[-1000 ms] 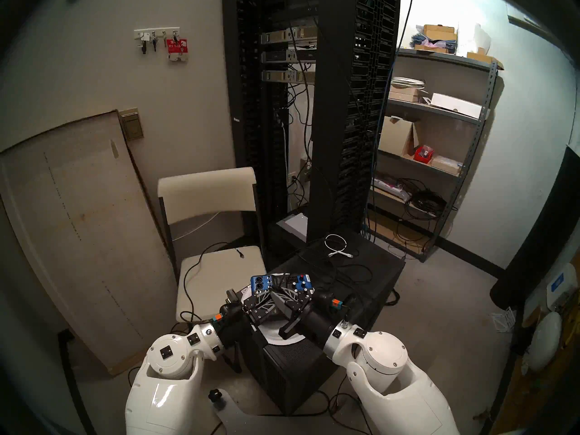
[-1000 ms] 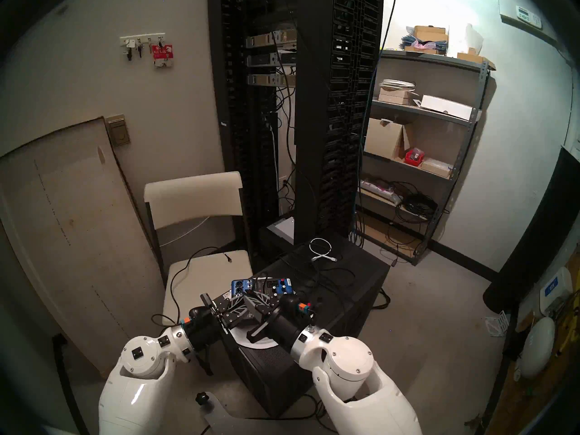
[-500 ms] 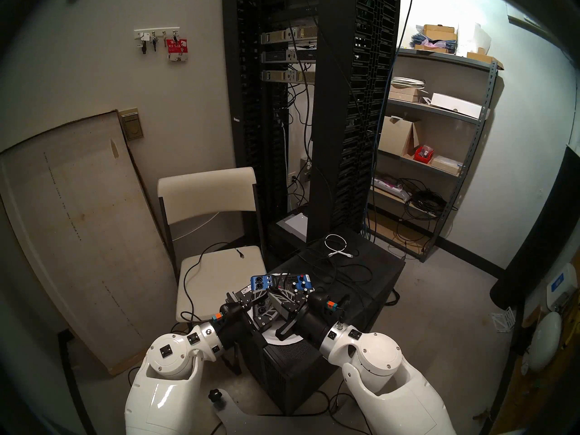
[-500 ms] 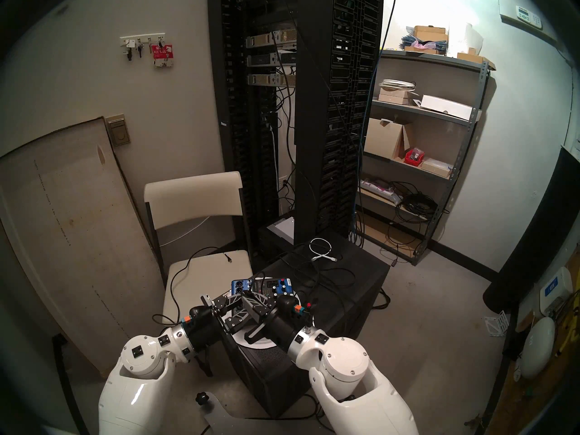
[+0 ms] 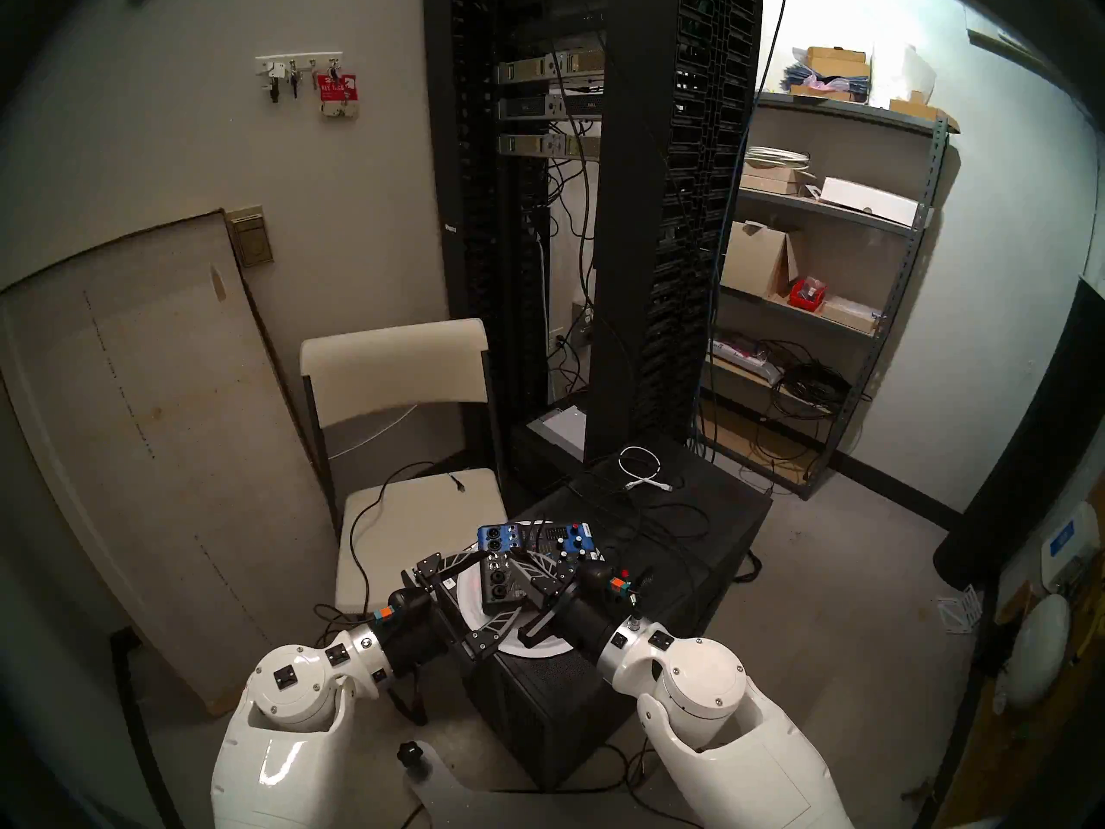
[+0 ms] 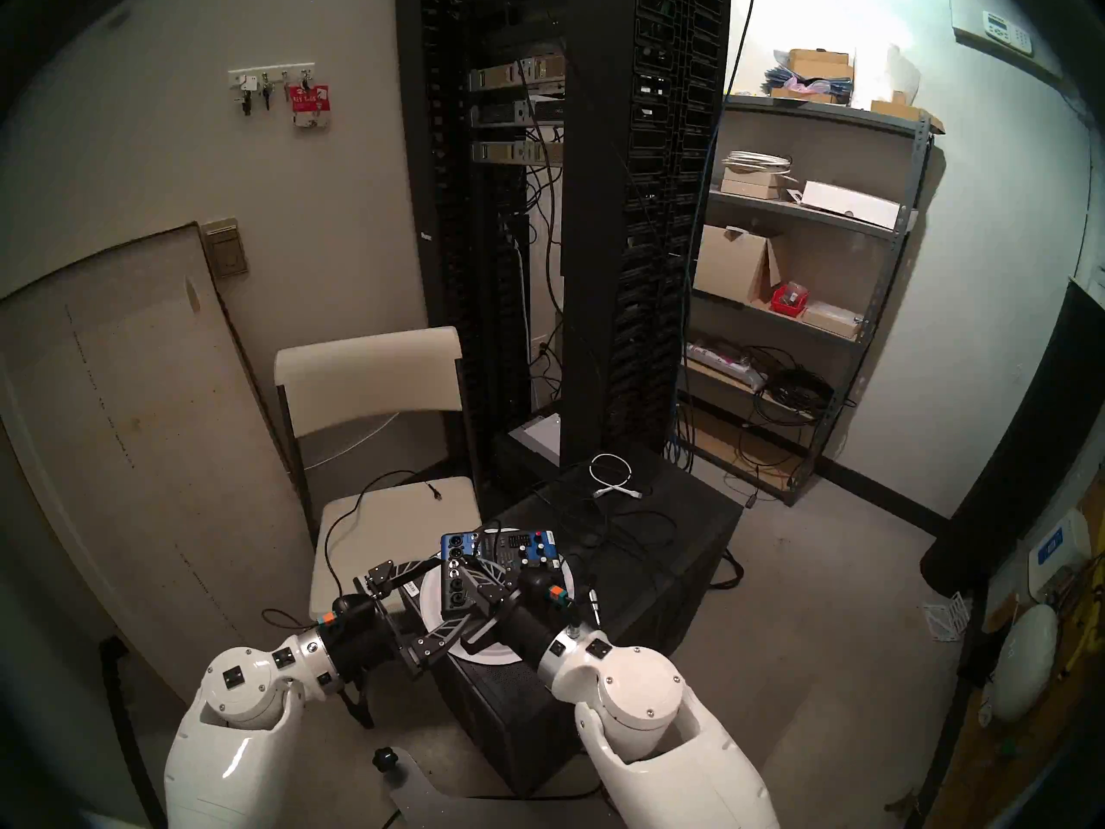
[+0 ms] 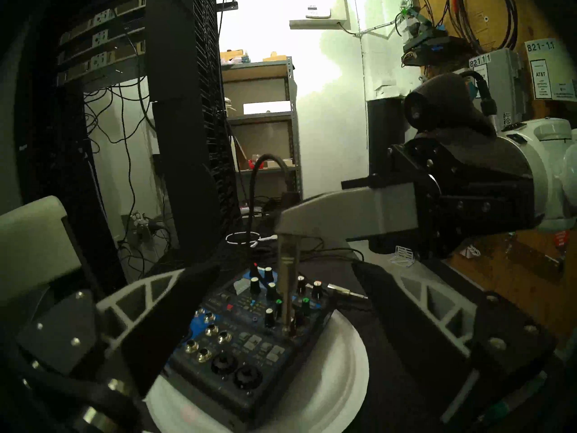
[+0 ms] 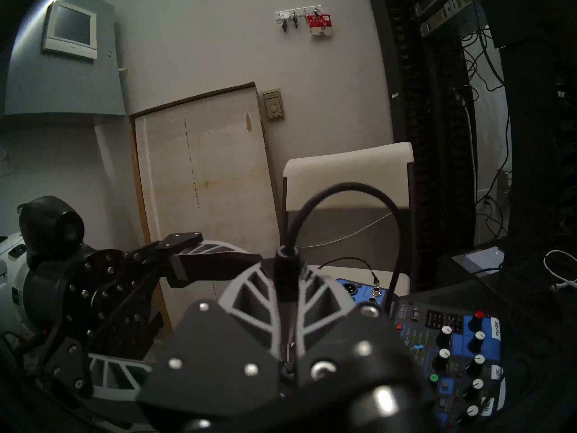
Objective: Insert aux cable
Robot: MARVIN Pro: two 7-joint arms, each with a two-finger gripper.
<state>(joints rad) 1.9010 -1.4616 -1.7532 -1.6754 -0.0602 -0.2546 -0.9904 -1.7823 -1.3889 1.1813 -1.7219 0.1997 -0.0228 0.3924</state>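
Two grippers share the work: right gripper (image 7: 285,226) clamps the aux cable (image 7: 288,285) upright over the mixer (image 7: 249,338) (for a straight push), left gripper (image 5: 487,591) fingers spread

The mixer (image 5: 526,561) sits on a plate (image 5: 538,642) atop a cabinet (image 5: 687,528), with a chair (image 5: 412,499) to its left. Behind it a coiled cable (image 5: 643,469) lies on the cabinet; a spare plug (image 7: 346,293) lies right of the mixer.
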